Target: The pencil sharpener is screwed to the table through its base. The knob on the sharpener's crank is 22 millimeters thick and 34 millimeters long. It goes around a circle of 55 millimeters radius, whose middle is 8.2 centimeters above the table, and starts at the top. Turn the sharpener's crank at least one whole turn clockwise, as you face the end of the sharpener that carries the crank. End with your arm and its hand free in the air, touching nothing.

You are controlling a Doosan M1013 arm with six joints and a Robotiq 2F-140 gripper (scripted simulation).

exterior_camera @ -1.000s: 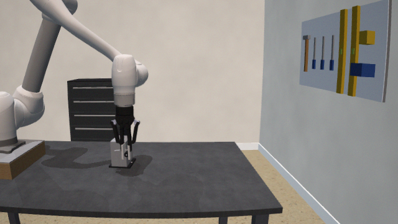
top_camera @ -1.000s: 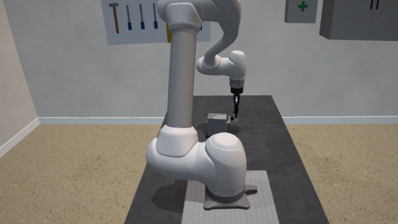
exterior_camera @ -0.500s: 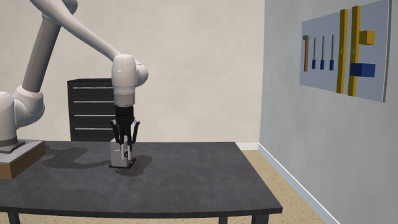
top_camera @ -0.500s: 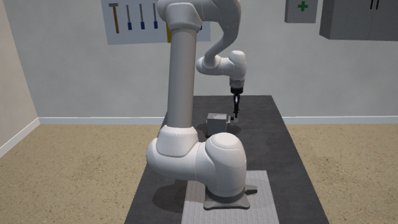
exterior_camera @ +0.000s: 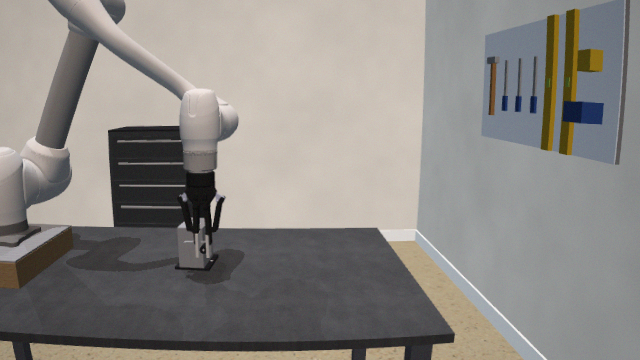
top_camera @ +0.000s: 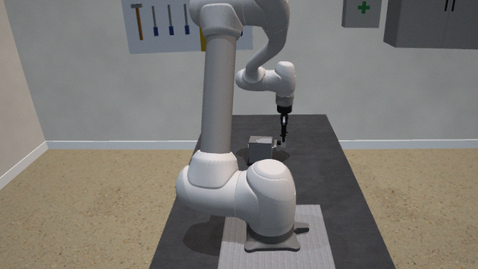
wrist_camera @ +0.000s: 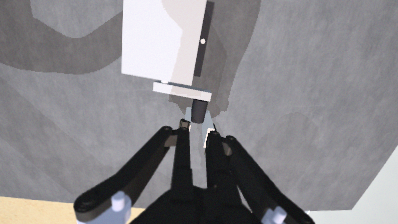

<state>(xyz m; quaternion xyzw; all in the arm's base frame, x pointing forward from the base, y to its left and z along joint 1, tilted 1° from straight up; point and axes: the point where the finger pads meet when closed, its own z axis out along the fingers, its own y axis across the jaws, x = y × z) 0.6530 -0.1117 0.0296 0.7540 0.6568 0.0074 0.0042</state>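
The pencil sharpener (top_camera: 260, 148) (exterior_camera: 192, 252) (wrist_camera: 160, 40) is a light grey box on a dark base, fixed on the dark table (top_camera: 317, 168) (exterior_camera: 300, 280) (wrist_camera: 300, 100). Its flat crank arm (wrist_camera: 182, 91) lies across the end that faces my gripper. The dark crank knob (wrist_camera: 198, 111) (exterior_camera: 202, 248) sticks out from it. My gripper (top_camera: 284, 140) (exterior_camera: 201, 235) (wrist_camera: 196, 116) points straight down at the crank end, and its fingers are shut on the crank knob. In the wrist view the knob's end shows just beyond the fingertips.
The arm's base stands on a grey mat (top_camera: 314, 239) at the near end of the table, on a wooden pedestal (exterior_camera: 30, 260). A black drawer cabinet (exterior_camera: 145, 175) stands behind the table. A tool board (exterior_camera: 550, 85) hangs on the wall.
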